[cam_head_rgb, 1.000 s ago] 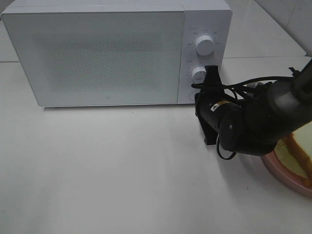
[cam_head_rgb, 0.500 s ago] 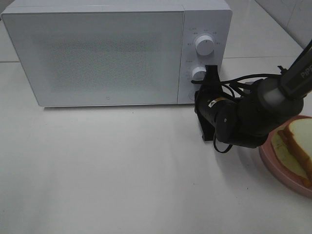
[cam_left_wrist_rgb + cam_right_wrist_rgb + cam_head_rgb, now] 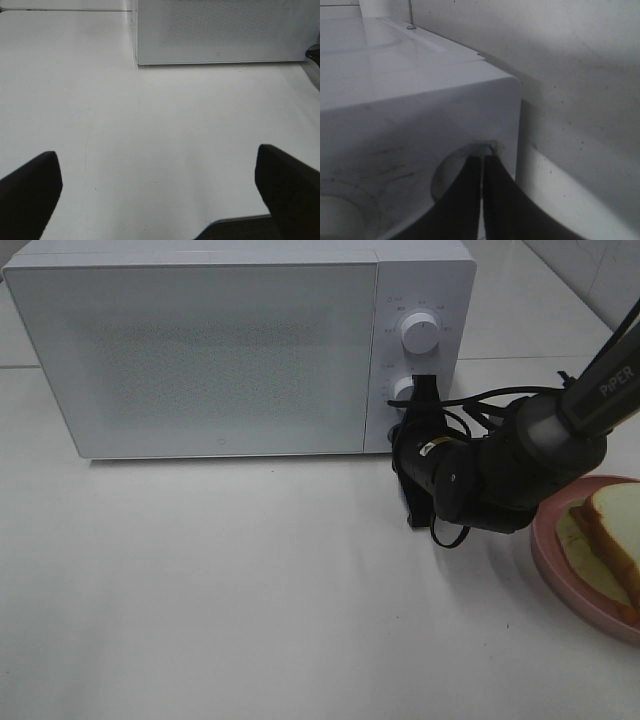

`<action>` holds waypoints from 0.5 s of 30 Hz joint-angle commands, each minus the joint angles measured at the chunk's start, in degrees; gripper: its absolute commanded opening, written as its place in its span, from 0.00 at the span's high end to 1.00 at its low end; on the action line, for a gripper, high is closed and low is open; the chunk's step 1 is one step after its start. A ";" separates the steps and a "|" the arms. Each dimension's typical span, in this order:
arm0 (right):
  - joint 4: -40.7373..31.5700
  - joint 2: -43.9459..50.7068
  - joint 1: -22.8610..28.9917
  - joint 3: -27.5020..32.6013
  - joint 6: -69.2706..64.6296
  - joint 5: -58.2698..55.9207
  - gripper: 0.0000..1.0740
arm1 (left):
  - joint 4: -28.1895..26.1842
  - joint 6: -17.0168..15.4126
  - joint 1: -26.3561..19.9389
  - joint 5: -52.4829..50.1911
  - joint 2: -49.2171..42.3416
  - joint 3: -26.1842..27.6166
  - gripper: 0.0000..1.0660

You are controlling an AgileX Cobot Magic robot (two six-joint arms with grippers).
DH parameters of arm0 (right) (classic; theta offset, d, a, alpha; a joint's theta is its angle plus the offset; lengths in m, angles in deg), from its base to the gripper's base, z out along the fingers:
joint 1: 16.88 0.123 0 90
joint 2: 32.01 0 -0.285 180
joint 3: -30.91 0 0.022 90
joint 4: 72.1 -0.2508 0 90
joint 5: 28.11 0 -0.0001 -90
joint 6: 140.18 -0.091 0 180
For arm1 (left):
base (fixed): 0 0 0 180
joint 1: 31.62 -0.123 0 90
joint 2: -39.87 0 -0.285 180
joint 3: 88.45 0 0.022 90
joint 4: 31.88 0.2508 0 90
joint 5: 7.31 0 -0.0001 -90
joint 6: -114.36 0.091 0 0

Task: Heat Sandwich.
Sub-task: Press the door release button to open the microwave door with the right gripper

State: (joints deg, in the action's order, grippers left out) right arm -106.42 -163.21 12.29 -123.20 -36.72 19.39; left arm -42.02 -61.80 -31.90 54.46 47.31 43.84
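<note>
The sandwich (image 3: 612, 532), white bread with a tan crust, lies on a round pink plate (image 3: 556, 562) at the right edge of the exterior high view. The white microwave (image 3: 220, 350) stands at the back with its door closed. My right gripper (image 3: 402, 428) is shut, and its tips are at the lower right corner of the microwave's control panel. In the right wrist view the shut right gripper (image 3: 481, 159) meets the round lower knob on the microwave's front. My left gripper (image 3: 156, 152) is open above bare table, its fingers (image 3: 30, 195) wide apart and holding nothing.
Two white knobs, an upper one (image 3: 420, 333) and a lower one (image 3: 405, 390), sit on the panel by the right gripper. Black cables (image 3: 480, 405) loop over the right arm. The white table (image 3: 200, 590) stretches in front of the microwave (image 3: 225, 30).
The right arm has shifted left toward the microwave panel, uncovering more of the sandwich and plate. Its gripper stayed shut.
</note>
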 commanded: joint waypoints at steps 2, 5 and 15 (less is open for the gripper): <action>0.63 0.06 -1.66 -2.58 1.38 4.30 0.97 | -0.34 -0.29 0.29 -0.29 -0.86 -0.06 0.09; -0.52 0.06 -1.66 -3.32 2.29 6.70 0.97 | -0.34 -0.29 0.29 -0.29 -0.86 -0.06 0.09; -2.29 0.06 -1.66 -5.04 3.61 15.13 0.97 | -0.34 -0.29 0.29 -0.29 -0.86 -0.06 0.09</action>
State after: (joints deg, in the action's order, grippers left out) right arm -109.05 -163.84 12.34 -124.87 -34.55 20.71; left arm -42.02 -61.80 -31.90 54.46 47.31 43.84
